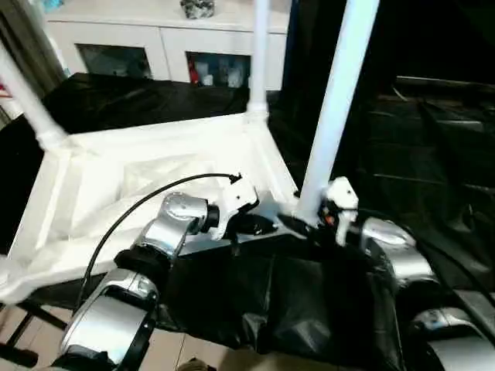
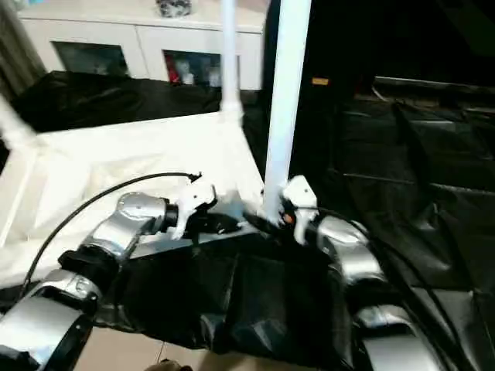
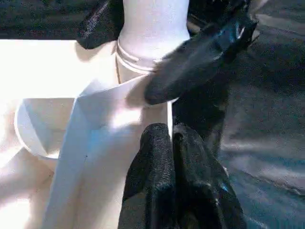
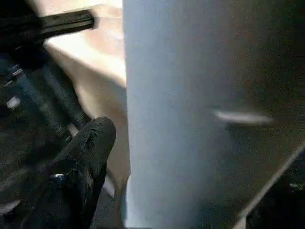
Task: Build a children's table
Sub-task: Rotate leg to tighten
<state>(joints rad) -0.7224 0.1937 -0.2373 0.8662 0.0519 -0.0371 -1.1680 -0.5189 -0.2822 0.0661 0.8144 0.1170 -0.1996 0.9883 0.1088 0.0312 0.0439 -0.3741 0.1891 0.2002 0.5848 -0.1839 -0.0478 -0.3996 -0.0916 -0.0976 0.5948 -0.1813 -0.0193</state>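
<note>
Silver forearms nearest. Left gripper (image 1: 259, 226) jaws shut on thin rim at corner socket of upside-down white plastic children's table (image 1: 147, 182). Right gripper (image 1: 298, 220) jaws wide around near white tubular leg (image 1: 336, 108), grip unclear. Plastic likely light, stiff, slick; take hold low, near socket.

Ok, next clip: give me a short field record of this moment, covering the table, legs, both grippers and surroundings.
tabletop: white, upside down, on black sheet
legs standing in sockets: three; near-right leg, far-right leg, far-left leg
left gripper: fingers shut, at the tabletop's near edge beside the near-right socket
right gripper: at the near-right leg's base, fingers around it
background: white cabinet with glass doors
</note>
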